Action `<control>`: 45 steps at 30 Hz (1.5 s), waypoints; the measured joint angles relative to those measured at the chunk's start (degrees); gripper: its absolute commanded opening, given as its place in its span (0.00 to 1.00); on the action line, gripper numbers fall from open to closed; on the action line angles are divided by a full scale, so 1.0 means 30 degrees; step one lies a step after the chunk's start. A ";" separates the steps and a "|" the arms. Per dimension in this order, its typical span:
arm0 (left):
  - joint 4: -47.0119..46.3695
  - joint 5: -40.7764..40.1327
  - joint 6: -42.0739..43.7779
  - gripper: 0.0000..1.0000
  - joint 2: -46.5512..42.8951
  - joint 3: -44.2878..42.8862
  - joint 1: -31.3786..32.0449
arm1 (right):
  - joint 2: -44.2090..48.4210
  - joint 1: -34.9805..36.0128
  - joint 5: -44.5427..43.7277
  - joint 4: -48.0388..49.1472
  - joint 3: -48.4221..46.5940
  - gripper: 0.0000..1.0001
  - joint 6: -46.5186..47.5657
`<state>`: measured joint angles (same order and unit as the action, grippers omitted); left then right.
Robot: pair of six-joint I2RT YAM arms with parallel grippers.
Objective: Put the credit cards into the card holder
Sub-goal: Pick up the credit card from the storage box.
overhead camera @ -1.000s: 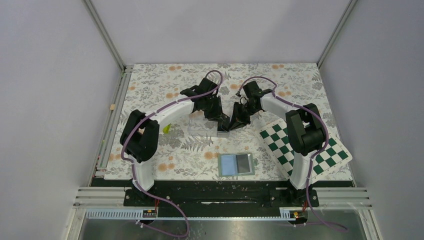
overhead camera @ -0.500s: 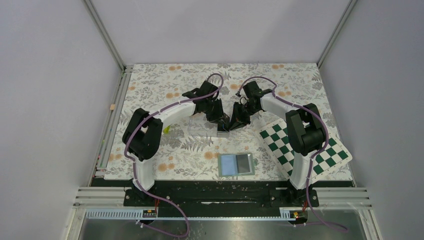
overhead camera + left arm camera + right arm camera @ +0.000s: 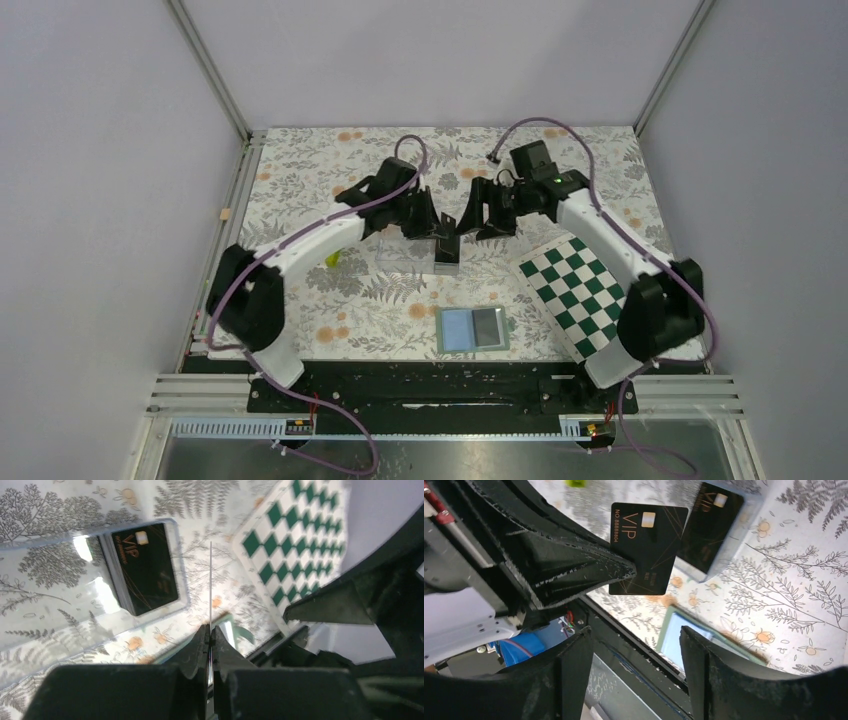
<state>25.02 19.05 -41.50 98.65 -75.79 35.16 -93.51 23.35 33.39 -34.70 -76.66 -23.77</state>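
Floral table (image 3: 300,170). Green-white chequered board (image 3: 580,290) at 4 o'clock. Clear acrylic box (image 3: 410,250) near centre. Sage-green card holder (image 3: 473,329) lies open and flat at 6 o'clock. Right gripper (image 3: 636,635) at 1 o'clock, jaws wide, holding nothing. Left gripper (image 3: 210,630) pinches black VIP credit card (image 3: 648,547) off the table, above the box. Second VIP card (image 3: 145,567) lies in box's 3 o'clock end.

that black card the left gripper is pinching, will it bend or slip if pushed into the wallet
Probably stiff: edge-on, the card shows as a straight line above the left gripper. Likely light, being so thin. Pinched at one edge only, it may pivot.
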 measured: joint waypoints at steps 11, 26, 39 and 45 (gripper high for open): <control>-0.6659 0.2674 -0.3891 0.00 -0.9362 0.9158 -0.0182 | 0.7402 -0.0051 0.2288 0.0313 0.3854 0.71 -0.0240; -1.7894 0.6186 -1.1686 0.00 -1.2291 1.6276 0.1792 | 0.9486 0.0080 0.8903 0.9821 1.3005 0.52 -0.7941; -2.0225 0.6200 -1.2692 0.00 -1.1468 1.6276 0.2266 | 0.9464 0.0685 0.9202 1.3799 1.3376 0.38 -1.0724; -1.7354 0.5034 -1.1460 0.00 -1.2815 1.6160 0.2266 | 1.0899 0.0583 0.7868 1.0426 1.2954 0.46 -0.8867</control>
<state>-27.05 34.15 -75.88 60.20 -27.31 41.95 -60.82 25.10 56.99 -3.42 -37.80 -50.37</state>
